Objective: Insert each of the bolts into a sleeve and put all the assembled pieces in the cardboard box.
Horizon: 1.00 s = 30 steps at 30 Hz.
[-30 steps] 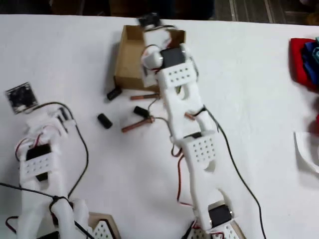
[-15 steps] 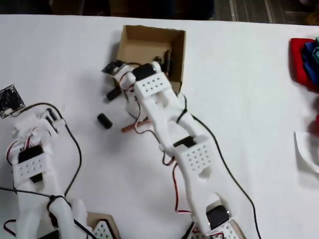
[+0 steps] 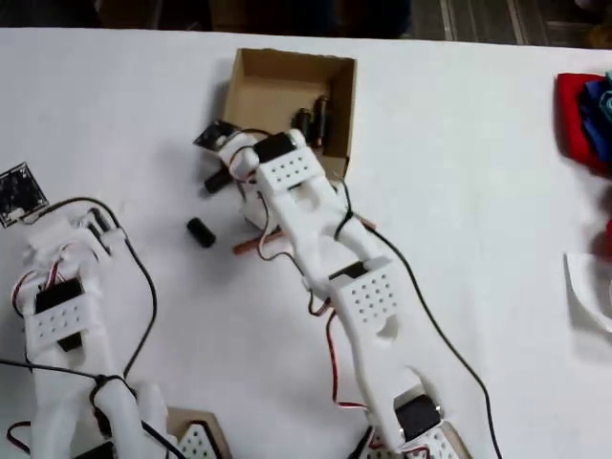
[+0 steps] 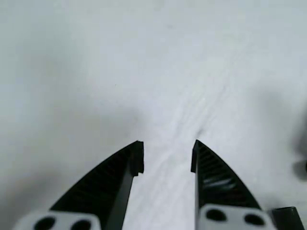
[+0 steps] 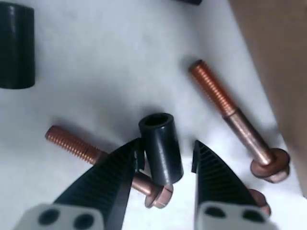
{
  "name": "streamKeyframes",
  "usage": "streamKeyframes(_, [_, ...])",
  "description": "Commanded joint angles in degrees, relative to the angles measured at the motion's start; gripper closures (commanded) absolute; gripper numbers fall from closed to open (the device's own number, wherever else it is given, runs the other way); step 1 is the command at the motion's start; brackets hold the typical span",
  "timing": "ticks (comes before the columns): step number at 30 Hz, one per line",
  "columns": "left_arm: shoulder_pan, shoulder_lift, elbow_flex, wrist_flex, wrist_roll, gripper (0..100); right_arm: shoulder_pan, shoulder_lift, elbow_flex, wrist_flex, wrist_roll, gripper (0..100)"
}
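Hovering low off the seven o'clock corner of the cardboard box (image 3: pixel 268 91), the right hand (image 5: pixel 167 154) is released, its fingers straddling a black sleeve (image 5: pixel 161 146) without pinching it. That sleeve appears to rest across the head end of one copper bolt (image 5: pixel 79 145), with a second bolt (image 5: pixel 237 120) lying just beside the box wall. To my eye the grab wants to be square on the sleeve's middle, then a straight lift, so the bolt beneath isn't dragged and the bore stays free. Assembled pieces (image 3: pixel 311 120) already sit at the box's three o'clock side. A spare sleeve (image 3: pixel 199 231) lies on the bench (image 3: pixel 459 191) towards eight o'clock of the box. The left hand (image 4: pixel 167 155) is released too, empty, over bare bench.
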Motion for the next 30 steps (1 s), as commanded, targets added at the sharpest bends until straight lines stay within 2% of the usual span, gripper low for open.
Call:
streamKeyframes(1, [-0.3, -1.3, -2.8, -0.2, 0.1, 82, 0.0, 0.7, 0.1, -0.5, 0.4, 90.9])
streamKeyframes(3, [-0.3, -1.3, -2.8, -0.2, 0.1, 82, 0.3, 0.7, 0.1, -0.5, 0.2, 99.1])
streamKeyframes(7, [-0.3, -1.3, -2.8, -0.2, -0.2, 82, 0.5, -0.2, -0.9, 1.3, -0.2, 97.5])
streamKeyframes(10, [1.2, -1.2, -2.7, 1.2, -0.2, 82, 1.0, -3.7, -4.3, 6.0, -4.2, 97.8])
streamKeyframes(12, [5.9, -1.1, -3.7, 4.9, -1.6, 82, 2.5, -7.3, -7.2, 9.7, -7.5, 97.8])
streamKeyframes(16, [20.0, -1.0, -8.0, 15.2, -13.6, 82, 8.3, -16.9, -11.2, 15.3, -10.4, 97.8])
streamKeyframes(19, [28.0, 1.1, -11.5, 20.2, -16.5, 82, 15.3, -26.0, -9.3, 15.8, -10.6, 97.8])
streamKeyframes(22, [34.1, 8.1, -17.4, 25.1, -20.9, 82, 21.8, -35.8, -2.0, 15.8, -10.6, 97.8])
streamKeyframes(25, [39.1, 19.3, -26.4, 32.9, -30.0, 81, 27.3, -46.2, 11.8, 15.8, -10.5, 97.8])
streamKeyframes(30, [41.2, 34.7, -49.1, 52.5, -41.9, 82, 35.5, -65.3, 37.6, 14.0, -8.3, 97.8])
